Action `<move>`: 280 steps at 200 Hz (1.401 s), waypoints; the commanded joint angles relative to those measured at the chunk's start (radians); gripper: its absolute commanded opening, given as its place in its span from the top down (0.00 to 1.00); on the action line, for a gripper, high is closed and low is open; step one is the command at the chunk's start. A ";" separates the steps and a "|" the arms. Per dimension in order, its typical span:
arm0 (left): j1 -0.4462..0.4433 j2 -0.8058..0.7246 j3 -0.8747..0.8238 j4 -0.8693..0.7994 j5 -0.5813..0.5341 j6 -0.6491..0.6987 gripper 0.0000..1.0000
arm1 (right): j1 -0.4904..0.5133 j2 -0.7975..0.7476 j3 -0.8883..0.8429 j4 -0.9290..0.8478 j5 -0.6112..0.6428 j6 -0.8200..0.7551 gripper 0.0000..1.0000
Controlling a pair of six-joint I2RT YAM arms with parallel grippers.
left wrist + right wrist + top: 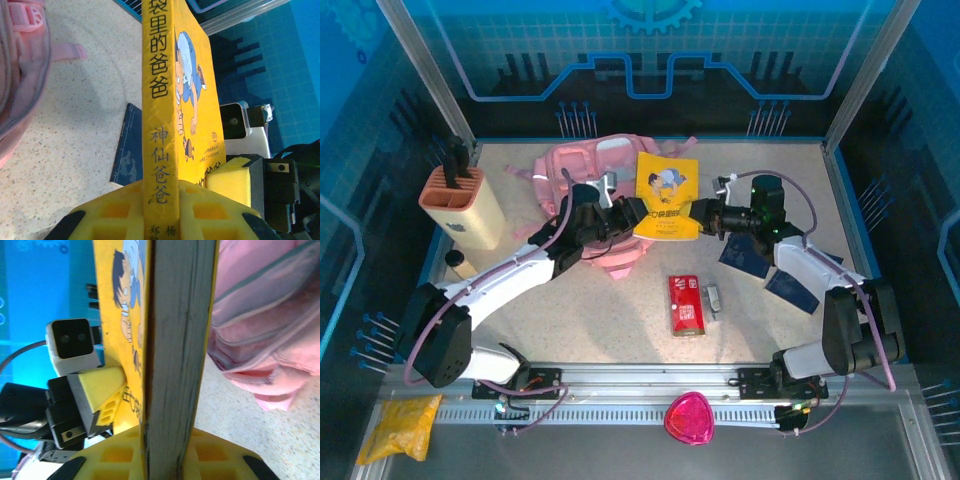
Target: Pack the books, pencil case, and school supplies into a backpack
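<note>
1. The left gripper [634, 216] is closed on the yellow book [666, 190]. In the left wrist view the book's spine [159, 115] is clamped between the yellow pads [115, 207].
2. The right gripper [704, 218] is closed on the same book from the opposite side. In the right wrist view the page edge [177, 340] is held between that gripper's pads [220, 450].
3. One of the right gripper's fingers [227, 177] is seen pressed against the cartoon cover in the left wrist view. A left finger [97, 395] is seen against the cover in the right wrist view.
4. The yellow book is held off the table [590, 320] between the two grippers. Its cover is turned toward the top camera.
5. The backpack [590, 165] lies at the far middle of the table, partly under the left arm. Its right edge is overlapped by the book in the top view, and its pink fabric [265, 325] is seen just beyond the book from the right wrist.
6. The navy book [748, 258] lies flat on the table under the right arm, and it is also seen beyond the spine [127, 147].
7. The red case [686, 304] lies on the table in front of the grippers, with the grey-white piece [713, 297] just beside it on its right.
8. A knife block [465, 205] stands at the left. A pink heart [689, 418] and a yellow bag [400, 425] lie at the near edge.
</note>
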 commanded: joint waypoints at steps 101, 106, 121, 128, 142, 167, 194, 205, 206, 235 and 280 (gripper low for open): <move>-0.003 -0.024 0.116 -0.592 -0.313 0.720 0.34 | -0.107 -0.166 0.138 -0.595 0.207 -0.465 0.88; -0.003 -0.010 0.118 -0.595 -0.326 0.753 0.33 | -0.108 -0.169 0.137 -0.606 0.211 -0.475 0.87; -0.003 0.035 0.138 -0.598 -0.355 0.826 0.33 | -0.114 -0.179 0.128 -0.639 0.246 -0.510 0.87; -0.003 0.060 0.154 -0.608 -0.357 0.854 0.32 | -0.118 -0.183 0.122 -0.648 0.256 -0.516 0.86; -0.003 0.121 0.208 -0.653 -0.353 0.901 0.32 | -0.128 -0.187 0.110 -0.647 0.246 -0.510 0.86; -0.003 0.237 0.272 -0.651 -0.402 0.990 0.32 | -0.135 -0.186 0.106 -0.647 0.249 -0.515 0.83; 0.001 0.344 0.355 -0.662 -0.475 1.061 0.32 | -0.150 -0.184 0.107 -0.647 0.238 -0.513 0.83; 0.008 0.379 0.378 -0.651 -0.490 1.072 0.32 | -0.156 -0.182 0.106 -0.652 0.236 -0.517 0.83; 0.009 0.382 0.380 -0.651 -0.491 1.072 0.32 | -0.157 -0.182 0.105 -0.652 0.236 -0.518 0.83; 0.020 0.460 0.417 -0.648 -0.506 1.094 0.31 | -0.169 -0.170 0.095 -0.626 0.221 -0.499 0.83; 0.052 0.551 0.435 -0.628 -0.569 1.170 0.26 | -0.172 -0.137 0.111 -0.605 0.197 -0.485 0.83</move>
